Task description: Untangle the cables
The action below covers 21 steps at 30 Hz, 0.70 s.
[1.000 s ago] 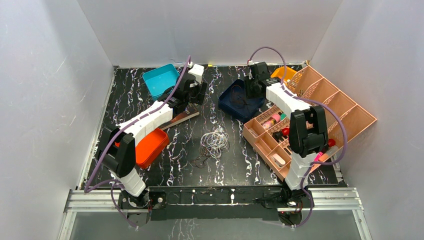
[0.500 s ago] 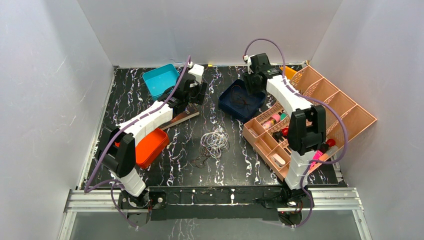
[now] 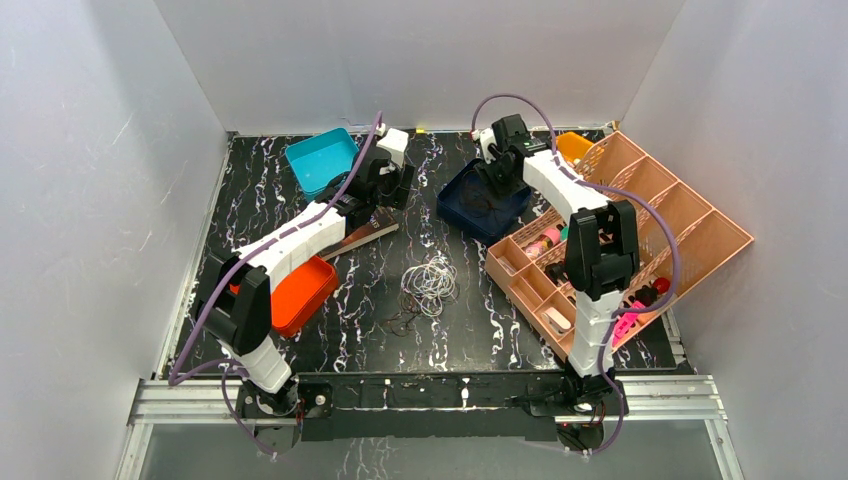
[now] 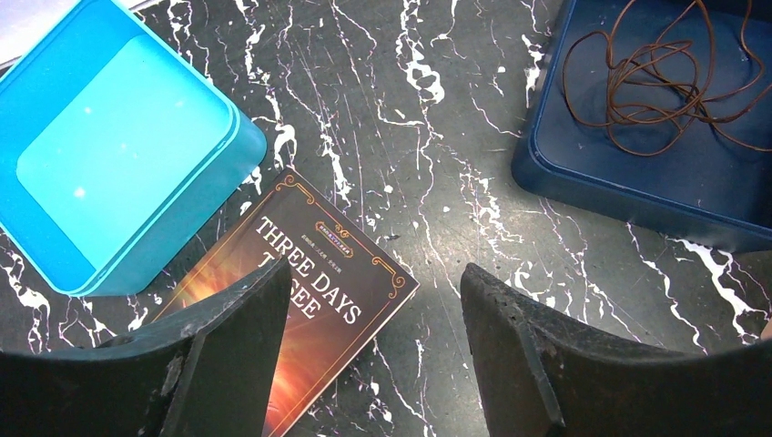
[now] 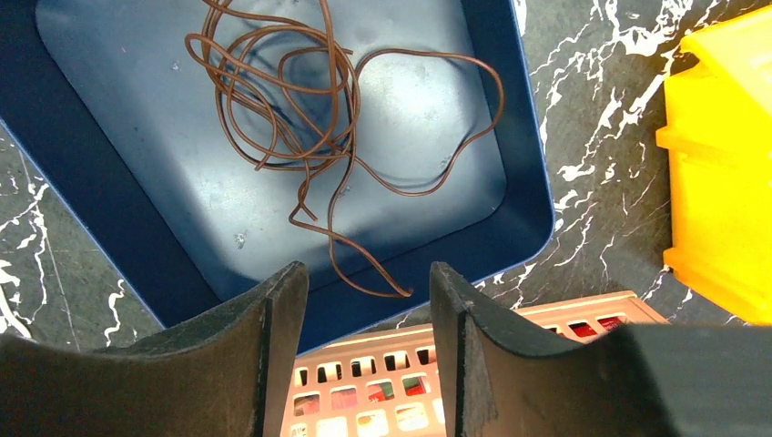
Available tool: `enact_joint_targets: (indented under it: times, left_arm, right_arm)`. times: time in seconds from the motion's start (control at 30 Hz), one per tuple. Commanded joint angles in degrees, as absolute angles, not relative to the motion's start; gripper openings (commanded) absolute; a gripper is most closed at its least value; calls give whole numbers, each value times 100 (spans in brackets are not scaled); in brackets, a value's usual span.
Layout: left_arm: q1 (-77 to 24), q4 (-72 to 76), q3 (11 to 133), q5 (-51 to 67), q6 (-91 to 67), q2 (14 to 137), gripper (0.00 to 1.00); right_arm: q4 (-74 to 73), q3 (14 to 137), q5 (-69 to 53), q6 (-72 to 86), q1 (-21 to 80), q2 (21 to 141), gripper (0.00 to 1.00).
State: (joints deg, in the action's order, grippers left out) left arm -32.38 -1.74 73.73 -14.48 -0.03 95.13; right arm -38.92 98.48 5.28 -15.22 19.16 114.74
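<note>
Risk: both jaws apart, empty; right jaws over brown cable point(image 5: 291, 118), loose in navy tray point(image 5: 523, 228), could snag and drag it out.

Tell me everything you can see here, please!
brown cable: one, brown, in the navy tray
white cable: one coil, whitish, mid-table
dark cables: count unclear, dark, just near of the white coil
navy tray: one, dark blue, far middle
teal tray: one, teal, far left
orange tray: one, orange, left side
yellow bin: one, yellow, far right
book: one, dark and orange, beside the teal tray
basket: one, peach, right side
table: one, black marbled
left gripper: one, black, open over the book
right gripper: one, black, open over the navy tray's edge
</note>
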Motion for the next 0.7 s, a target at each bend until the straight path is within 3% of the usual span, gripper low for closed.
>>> enact_joint_targets:
  times: [0.0,0.13,0.43,0.67]
  left_arm:
    - [-3226,-144,7401,-1540,49,9307,67]
    - [-3225,-141,7400,-1542,53,9279,67]
    - [-3216,-140,7396,-1507,57,9240,67]
    - [-3214,-131,7399,-1522,88,9213,67]
  right_arm:
    - [-3946,10117,692,-1656,1941,11558,59]
    - [-3940,10125,889,-1670,1977,11642,55]
    - [-3488,9948,694,-1292,2037,11590,28]
    - [-3117,9782,328,-847,2074,11612,15]
